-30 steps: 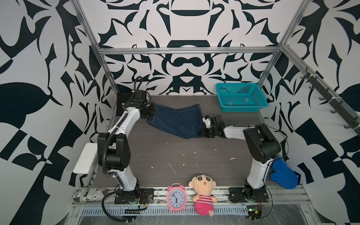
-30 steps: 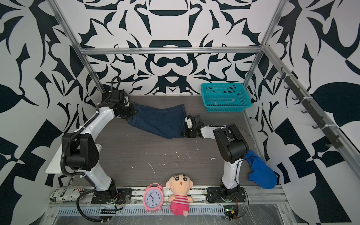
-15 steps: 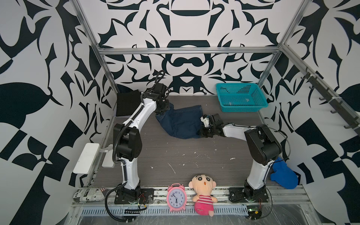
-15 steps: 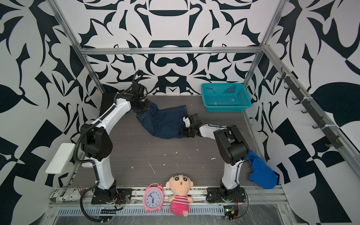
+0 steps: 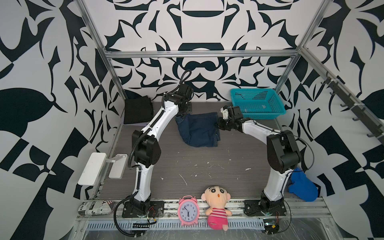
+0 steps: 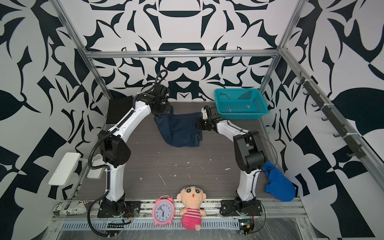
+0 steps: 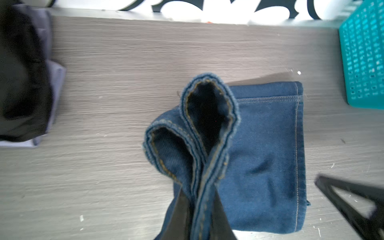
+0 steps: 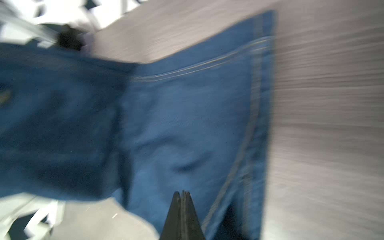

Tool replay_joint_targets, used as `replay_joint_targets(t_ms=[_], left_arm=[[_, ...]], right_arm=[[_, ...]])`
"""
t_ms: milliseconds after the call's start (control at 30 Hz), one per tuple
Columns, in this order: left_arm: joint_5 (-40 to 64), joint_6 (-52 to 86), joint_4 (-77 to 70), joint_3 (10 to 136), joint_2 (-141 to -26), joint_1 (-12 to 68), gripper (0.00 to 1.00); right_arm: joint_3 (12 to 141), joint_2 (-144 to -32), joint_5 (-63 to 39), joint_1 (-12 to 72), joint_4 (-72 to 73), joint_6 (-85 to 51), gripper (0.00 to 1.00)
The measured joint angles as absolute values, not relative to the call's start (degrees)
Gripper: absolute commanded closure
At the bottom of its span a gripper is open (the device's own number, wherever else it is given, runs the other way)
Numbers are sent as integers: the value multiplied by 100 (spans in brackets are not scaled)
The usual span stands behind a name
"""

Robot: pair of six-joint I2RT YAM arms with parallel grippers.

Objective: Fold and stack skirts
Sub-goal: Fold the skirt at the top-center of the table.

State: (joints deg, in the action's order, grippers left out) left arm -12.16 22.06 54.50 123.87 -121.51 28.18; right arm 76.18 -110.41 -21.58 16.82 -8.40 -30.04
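Denim skirt (image 5: pixel 197 131): mid-bench (image 5: pixel 187 162) near the far edge, left end lifted, left jaws clamped on it, right jaws shut and empty, right part lying flat on the bench. Black skirt (image 5: pixel 137 110), folded: far-left corner, left arm (image 5: pixel 160 122) nearer.

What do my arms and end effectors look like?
The left arm and right arm share white shells and black joint housings. A black corrugated cable runs along the left. The left end effector and right end effector have dark tapered fingers.
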Motion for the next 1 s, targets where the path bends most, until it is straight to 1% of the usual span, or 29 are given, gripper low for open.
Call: replay_joint_targets(t_ms=[133, 300, 500, 733, 900, 1000], left_arm=[[-1278, 2244, 5529, 12543, -12401, 2947, 100], [-1387, 2338, 5577, 12704, -12604, 2976, 100], [-1592, 2453, 5693, 13181, -12984, 3030, 98], [-1855, 2587, 5841, 13769, -13493, 3277, 97], [-1865, 2679, 5883, 14114, -13839, 3450, 93], [-1793, 2731, 5859, 14162, -13961, 3522, 93]], right_arm=[[7802, -11552, -2049, 1529, -1050, -2989, 100], [7826, -11891, -2091, 1586, -1116, -2987, 100], [7802, -11911, -2156, 1601, -1022, -2985, 100], [7719, -11909, -2246, 1601, -875, -2985, 100], [7717, -11909, -2283, 1601, -869, -2987, 100], [7717, -11909, -2298, 1601, -869, -2985, 100]])
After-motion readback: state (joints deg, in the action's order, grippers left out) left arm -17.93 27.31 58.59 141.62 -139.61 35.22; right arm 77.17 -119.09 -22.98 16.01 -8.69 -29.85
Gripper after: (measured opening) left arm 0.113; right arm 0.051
